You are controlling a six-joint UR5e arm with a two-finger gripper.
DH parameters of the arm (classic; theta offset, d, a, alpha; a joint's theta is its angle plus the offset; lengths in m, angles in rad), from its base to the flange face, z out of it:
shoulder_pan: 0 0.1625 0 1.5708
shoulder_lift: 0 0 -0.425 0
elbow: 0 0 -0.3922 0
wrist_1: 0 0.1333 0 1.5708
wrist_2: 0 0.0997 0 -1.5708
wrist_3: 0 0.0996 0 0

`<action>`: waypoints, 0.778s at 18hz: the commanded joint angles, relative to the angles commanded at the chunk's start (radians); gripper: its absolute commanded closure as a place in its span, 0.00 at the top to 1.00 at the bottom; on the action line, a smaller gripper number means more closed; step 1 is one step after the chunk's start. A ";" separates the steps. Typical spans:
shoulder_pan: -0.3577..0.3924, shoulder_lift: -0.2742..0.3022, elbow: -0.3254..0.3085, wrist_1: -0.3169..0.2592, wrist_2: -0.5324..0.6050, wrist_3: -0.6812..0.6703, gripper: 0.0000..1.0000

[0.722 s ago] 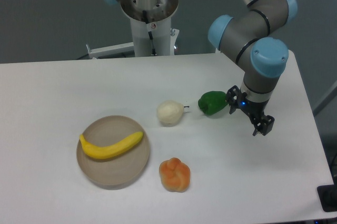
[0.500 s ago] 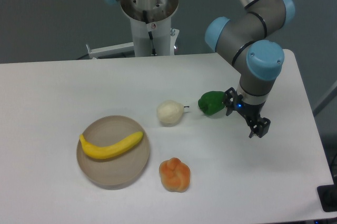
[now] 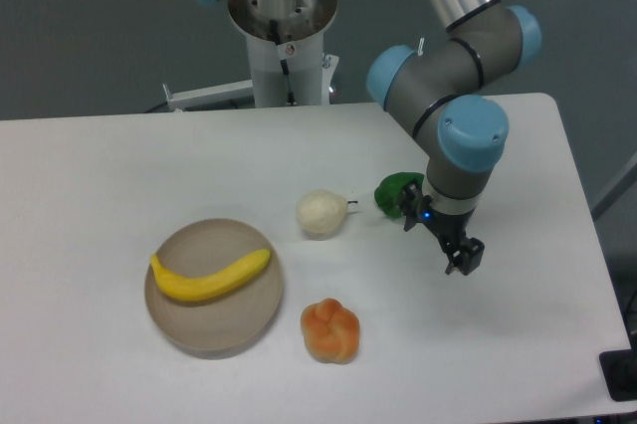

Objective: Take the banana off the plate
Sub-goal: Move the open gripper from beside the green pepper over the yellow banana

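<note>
Approach phase, by the look of it: tool (image 3: 439, 240) empty, low over the tabletop (image 3: 119, 165), well apart from the banana (image 3: 209, 276), which lies far off to the picture's left on the plate (image 3: 213, 335), curving across the dish with one tip at the left rim and the other toward the upper right. Tool's opening wide, though hard to judge from this angle; dark fingers seen edge-on. Best done by lifting first, to clear the green pepper (image 3: 393, 191) touching or just behind the tool and the pale round fruit (image 3: 320, 213) between tool and plate. Then across to a point above the banana's thick middle, wrist turned so the fingers straddle the fruit crosswise rather than along its length. Straight descent, stopping short of the plate's surface, a gentle close on smooth, soft skin. Orange pepper (image 3: 330, 330) just beside the plate's right rim, worth avoiding on the way in.
</note>
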 joint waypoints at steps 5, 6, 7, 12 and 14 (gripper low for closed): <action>-0.093 0.035 -0.046 -0.011 -0.038 -0.126 1.00; -0.121 0.041 -0.058 -0.009 -0.040 -0.153 1.00; -0.147 0.043 -0.067 -0.006 -0.040 -0.182 1.00; -0.299 0.023 -0.066 0.005 -0.038 -0.338 1.00; -0.324 0.005 -0.067 0.005 -0.040 -0.336 1.00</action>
